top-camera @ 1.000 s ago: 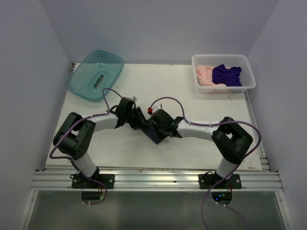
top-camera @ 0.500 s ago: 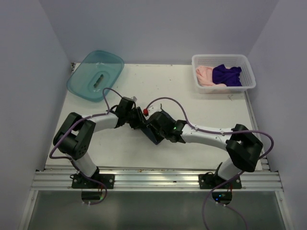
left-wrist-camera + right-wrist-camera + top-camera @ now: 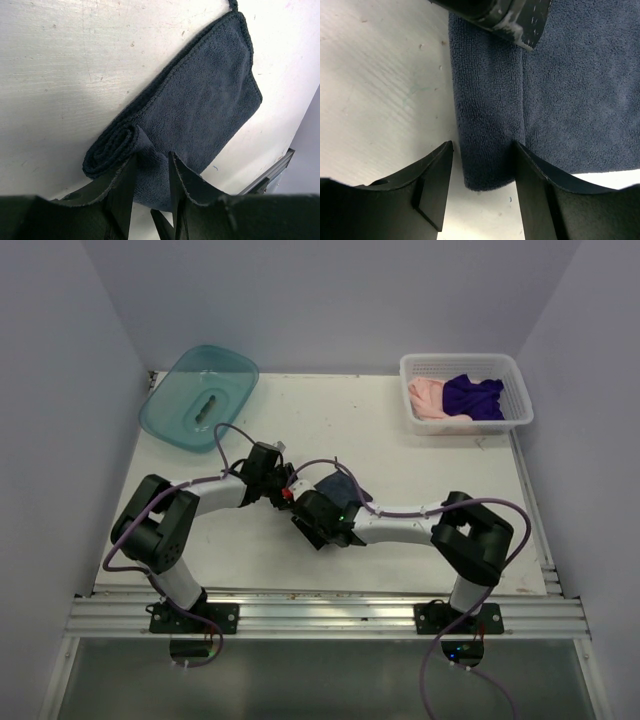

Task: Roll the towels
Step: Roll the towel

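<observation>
Overhead view doesn't give you much on the slate-blue towel [image 3: 338, 486]. It's just a dark patch mid-table [image 3: 420, 465] with both arms crowded over it. What that view does show is the rest: the white basket [image 3: 512, 390] up at 1 o'clock with the purple towel [image 3: 472, 396] and pink towel [image 3: 427, 398] bunched inside, and the teal tub [image 3: 200, 395] over at 11 o'clock.

The wrist cams are where the detail is. The left one shows the blue towel partly rolled: the roll sits at 7 o'clock in that frame and the flat part runs out toward 1 o'clock. The left gripper [image 3: 152, 159] is partly closed, with the roll itself between its fingers.

The right cam looks along the roll from its end, with the flat part off at 3 o'clock. The right gripper [image 3: 482, 146] is spread about as wide as the roll and straddles its near end. The fingers sit just beside the cloth on both sides, and I can't tell if they press it. One of the left gripper's fingers [image 3: 510, 17] pokes in at 12 o'clock, resting on the towel.
</observation>
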`<action>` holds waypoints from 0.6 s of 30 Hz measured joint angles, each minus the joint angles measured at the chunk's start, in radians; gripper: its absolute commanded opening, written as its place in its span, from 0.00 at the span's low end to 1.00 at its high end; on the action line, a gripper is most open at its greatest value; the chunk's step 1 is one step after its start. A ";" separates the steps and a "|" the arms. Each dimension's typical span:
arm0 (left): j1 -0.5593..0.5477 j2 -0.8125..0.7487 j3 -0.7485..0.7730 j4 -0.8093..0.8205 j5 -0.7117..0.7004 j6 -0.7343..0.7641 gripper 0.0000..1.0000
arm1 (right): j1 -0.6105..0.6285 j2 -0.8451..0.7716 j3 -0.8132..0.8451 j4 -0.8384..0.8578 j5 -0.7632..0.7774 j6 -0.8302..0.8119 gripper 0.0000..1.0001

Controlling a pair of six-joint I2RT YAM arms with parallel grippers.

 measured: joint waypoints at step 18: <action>0.012 -0.069 0.007 -0.078 -0.004 0.006 0.57 | -0.062 -0.034 -0.092 0.153 -0.082 0.047 0.00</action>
